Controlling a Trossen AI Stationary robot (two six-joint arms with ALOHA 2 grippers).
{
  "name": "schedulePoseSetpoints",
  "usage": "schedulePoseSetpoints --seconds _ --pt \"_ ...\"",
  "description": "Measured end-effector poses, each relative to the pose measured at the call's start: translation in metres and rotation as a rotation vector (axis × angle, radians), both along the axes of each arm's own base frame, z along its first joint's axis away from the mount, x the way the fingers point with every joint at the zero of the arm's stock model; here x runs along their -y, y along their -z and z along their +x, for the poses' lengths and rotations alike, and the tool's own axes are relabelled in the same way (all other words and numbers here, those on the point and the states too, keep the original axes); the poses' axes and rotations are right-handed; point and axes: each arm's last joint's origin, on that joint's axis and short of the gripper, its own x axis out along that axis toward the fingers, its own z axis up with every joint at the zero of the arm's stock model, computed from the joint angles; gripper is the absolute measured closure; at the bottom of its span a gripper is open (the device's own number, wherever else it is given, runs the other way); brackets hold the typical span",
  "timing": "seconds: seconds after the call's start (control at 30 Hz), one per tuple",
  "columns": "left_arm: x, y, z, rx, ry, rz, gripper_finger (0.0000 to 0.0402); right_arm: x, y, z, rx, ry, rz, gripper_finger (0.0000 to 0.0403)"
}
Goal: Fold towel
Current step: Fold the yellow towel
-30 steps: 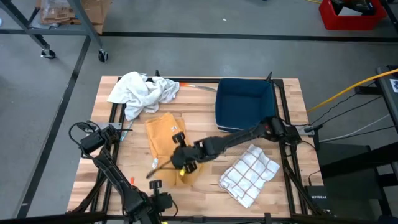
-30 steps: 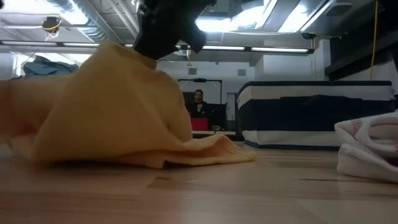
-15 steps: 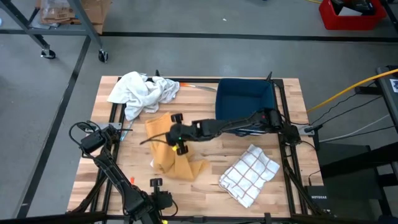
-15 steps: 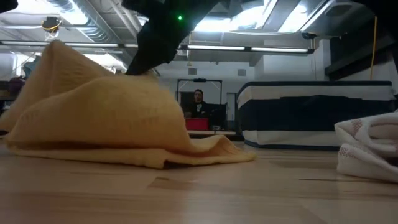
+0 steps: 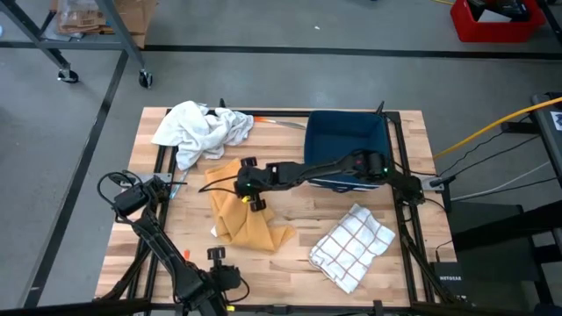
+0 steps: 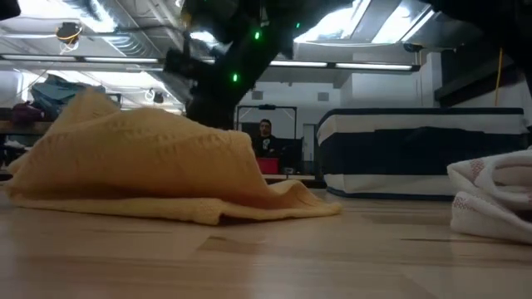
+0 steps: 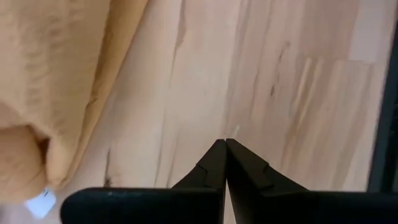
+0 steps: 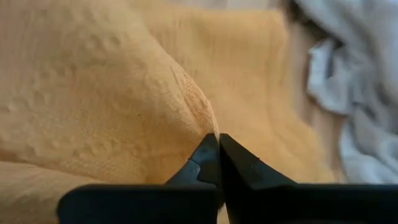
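Lying crumpled near the middle of the wooden surface, the yellow towel sits partly doubled over, one layer raised into a soft hump in the low view. Over the towel's far edge, the right tool reaches in on its long dark arm, its tips pressed together and pinching a fold of the yellow cloth, as the right wrist view shows. Beyond the towel, at the surface's far left corner, a white cloth lies bunched up. To the towel's far right stands a dark blue bin, and to its near right lies a white checked cloth. Near the towel's front, at the surface's front edge, the left tool waits with its tips together, holding nothing.
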Motion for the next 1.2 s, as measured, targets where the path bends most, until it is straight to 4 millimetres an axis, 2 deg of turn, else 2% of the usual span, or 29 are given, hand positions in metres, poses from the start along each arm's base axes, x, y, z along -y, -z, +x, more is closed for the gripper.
schedulePoseSetpoints --seconds 0.2,0.4,0.53,0.73,0.93,1.07,1.2 --pt "-0.006 0.001 -0.009 -0.052 -0.063 0.06 0.0398 0.0 0.024 0.003 -0.041 0.001 0.0 0.0342" --pt "-0.015 0.0 -0.018 -0.104 -0.142 0.138 0.0398 0.001 0.024 0.005 -0.013 0.051 -0.019 0.0266" --pt "-0.021 -0.002 -0.022 -0.124 -0.215 0.181 0.0398 0.003 0.019 0.005 0.001 0.101 -0.076 0.0233" --pt "-0.025 -0.002 -0.021 -0.101 -0.309 0.172 0.0398 -0.007 0.005 -0.002 -0.024 0.079 -0.078 0.0222" --pt "-0.03 -0.002 -0.012 -0.085 -0.335 0.153 0.0398 -0.034 -0.016 -0.012 -0.035 0.008 -0.062 0.0222" --pt "-0.033 -0.001 -0.002 -0.065 -0.353 0.113 0.0398 -0.053 -0.023 -0.019 -0.064 -0.03 -0.07 0.0221" --pt "-0.037 0.0 0.011 -0.061 -0.292 0.094 0.0398 -0.069 -0.027 -0.031 -0.135 -0.062 -0.089 0.0221"
